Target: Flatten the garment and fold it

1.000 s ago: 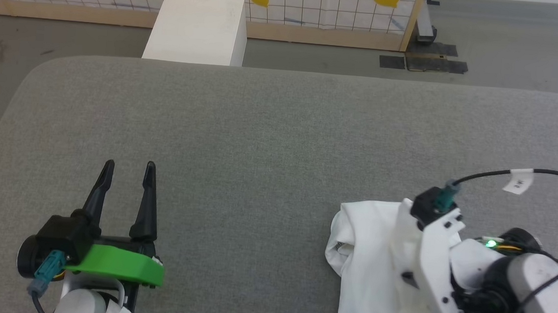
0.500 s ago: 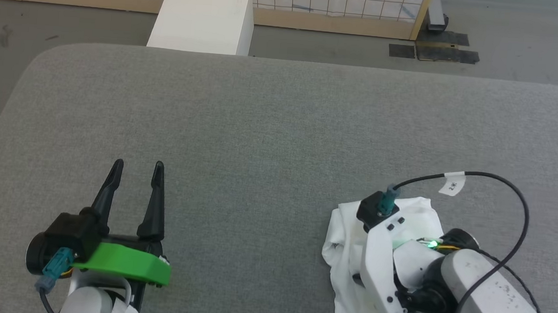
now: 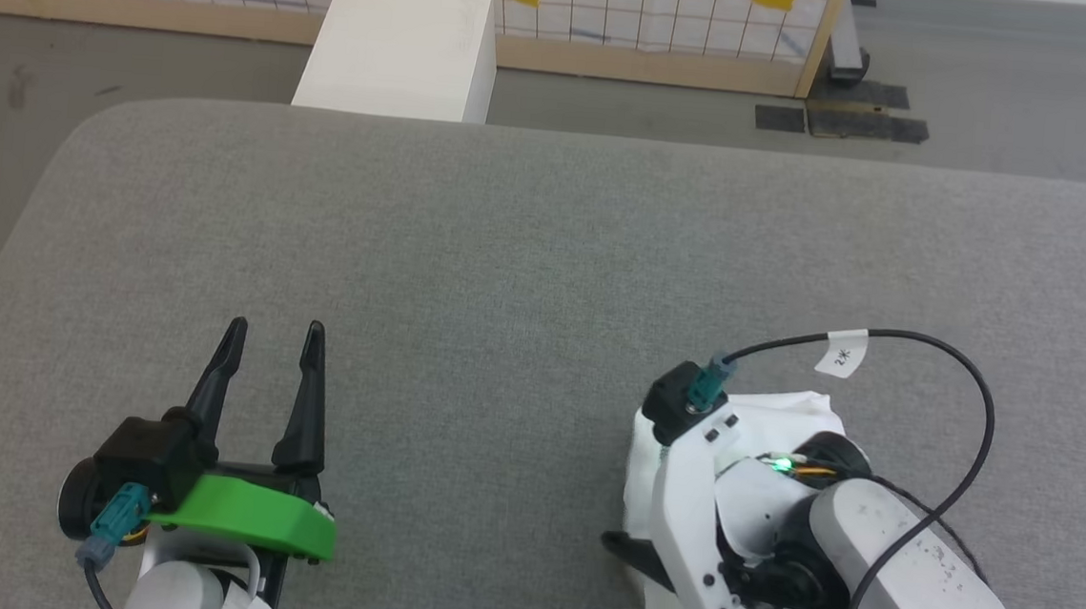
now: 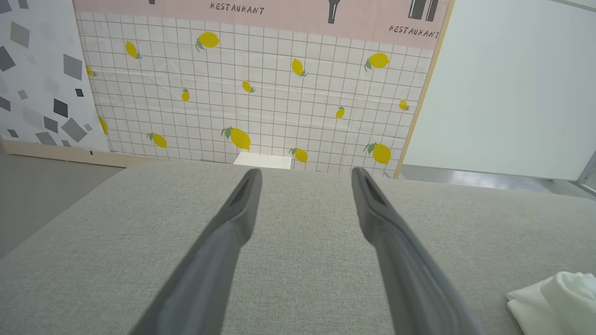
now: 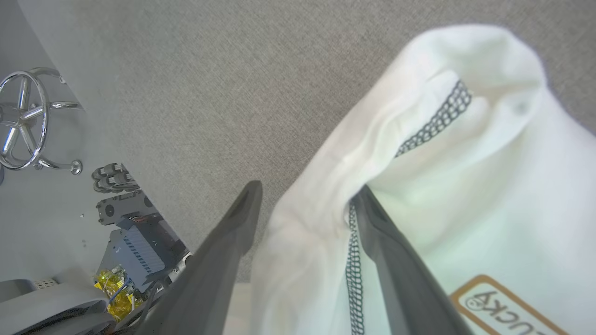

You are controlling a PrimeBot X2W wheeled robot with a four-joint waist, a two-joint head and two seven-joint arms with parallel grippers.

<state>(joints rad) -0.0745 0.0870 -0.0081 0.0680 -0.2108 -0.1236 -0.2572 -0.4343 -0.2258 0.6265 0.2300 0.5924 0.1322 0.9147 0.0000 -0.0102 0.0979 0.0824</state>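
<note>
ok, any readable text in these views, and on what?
"RESTAURANT": twice on the pink wall banner.
"LUCKY", upside down and cut off at the frame edge: brown-edged label on the white zigzag-stitched shirt.
White tag on the black cable: "2米".

My grippers: two, the left gripper (image 3: pixel 275 326) and the right gripper (image 5: pixel 308 186).
Dark fingers on each of my grippers: two.
White shirt (image 5: pixel 465 186): one.
White box (image 3: pixel 399 46): one.
Grey padded surface (image 3: pixel 528 246): one.
Lemon-print wall panel (image 4: pixel 260 93): one.
</note>
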